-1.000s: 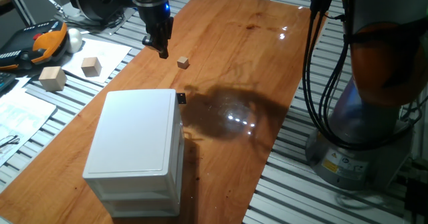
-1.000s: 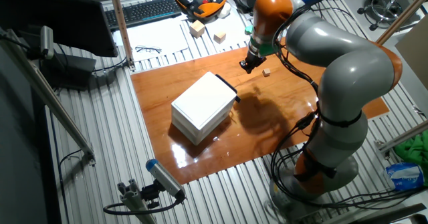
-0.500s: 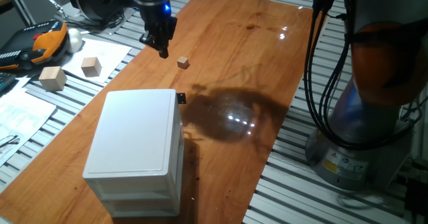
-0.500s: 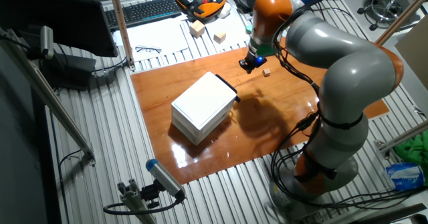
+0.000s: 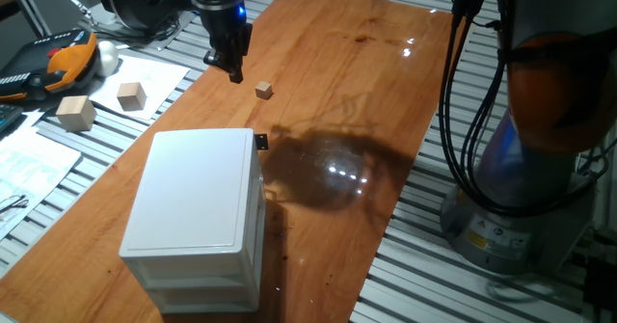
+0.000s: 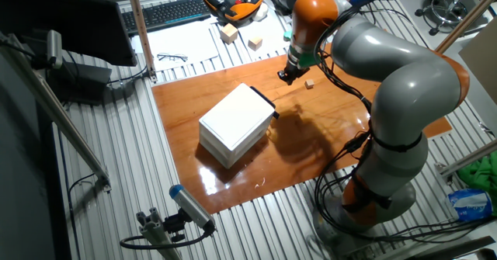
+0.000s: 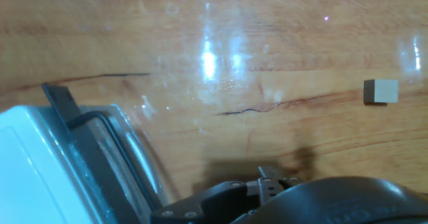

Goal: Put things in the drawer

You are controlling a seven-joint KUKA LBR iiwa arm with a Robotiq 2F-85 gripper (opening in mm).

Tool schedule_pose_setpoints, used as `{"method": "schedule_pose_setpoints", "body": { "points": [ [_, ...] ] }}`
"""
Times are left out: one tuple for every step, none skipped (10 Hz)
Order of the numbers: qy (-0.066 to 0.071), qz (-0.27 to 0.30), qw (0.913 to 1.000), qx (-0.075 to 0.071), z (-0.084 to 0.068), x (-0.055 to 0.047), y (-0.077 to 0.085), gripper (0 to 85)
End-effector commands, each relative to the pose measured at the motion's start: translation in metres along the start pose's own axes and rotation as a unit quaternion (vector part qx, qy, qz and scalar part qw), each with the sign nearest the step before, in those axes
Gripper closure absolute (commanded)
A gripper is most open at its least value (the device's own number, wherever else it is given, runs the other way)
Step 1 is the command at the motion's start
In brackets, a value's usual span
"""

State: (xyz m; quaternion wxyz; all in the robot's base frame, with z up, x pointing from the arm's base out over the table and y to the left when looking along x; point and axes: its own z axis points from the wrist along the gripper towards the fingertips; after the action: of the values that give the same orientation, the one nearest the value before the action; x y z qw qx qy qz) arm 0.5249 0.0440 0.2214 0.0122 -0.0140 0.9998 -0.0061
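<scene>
One small wooden cube [image 5: 264, 91] sits alone on the bare tabletop [image 5: 366, 82] in the first fixed view, well short of the white cabinet [image 5: 198, 212], so nothing looks stowed yet. The gripper [image 5: 234, 69] hangs above the wood near the left edge, just left of the cube and not touching it. Its fingertips look drawn close together with nothing between them, though from this angle I cannot tell for sure. The drawer's black handle [image 5: 261, 141] pokes out at the cabinet's far right top corner, and the drawer [image 5: 254, 183] looks pushed in. My read: both the opening and the loading are left to do. Beyond the left edge lie two bigger wooden blocks [image 5: 75, 113] on papers.

Over to the other fixed view: the arm [image 6: 388, 81] arcs in from the right side, with the gripper [image 6: 285, 76] between the cabinet [image 6: 234, 126] and the cube [image 6: 309, 83]. Open wood stretches around the cube towards the far and right edges, so there is plenty of room. The cabinet stands toward the middle, with bare wood in front of the handle side for the drawer to slide out.

Now the hand view: the cube [image 7: 380, 91] lies off at the right edge, and the cabinet's corner [image 7: 47, 164] fills the lower left. Clear, glossy wood sits between them. The fingertips show here at the bottom centre.
</scene>
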Motion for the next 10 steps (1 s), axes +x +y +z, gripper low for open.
{"method": "schedule_pose_setpoints", "body": {
  "points": [
    [0.0,-0.004,1.0,0.006,-0.001,-0.001,-0.001,85.0],
    [-0.002,-0.01,0.9999,0.006,0.001,-0.003,-0.003,85.0],
    [-0.004,-0.01,0.9999,0.006,0.002,-0.004,-0.003,85.0],
    [-0.003,-0.012,0.9999,0.006,0.002,-0.003,-0.003,85.0],
    [-0.002,-0.013,0.9998,0.011,0.003,-0.002,0.0,85.0],
    [-0.001,-0.012,0.9999,0.011,0.005,0.0,0.005,85.0],
    [0.001,-0.006,0.9999,0.009,0.005,0.003,0.009,85.0],
    [0.002,-0.003,0.9999,0.009,0.004,0.004,0.01,85.0],
    [0.004,-0.006,0.9999,0.008,0.004,0.003,0.009,85.0],
    [0.006,-0.001,1.0,0.005,0.004,0.003,0.009,85.0]
  ]
}}
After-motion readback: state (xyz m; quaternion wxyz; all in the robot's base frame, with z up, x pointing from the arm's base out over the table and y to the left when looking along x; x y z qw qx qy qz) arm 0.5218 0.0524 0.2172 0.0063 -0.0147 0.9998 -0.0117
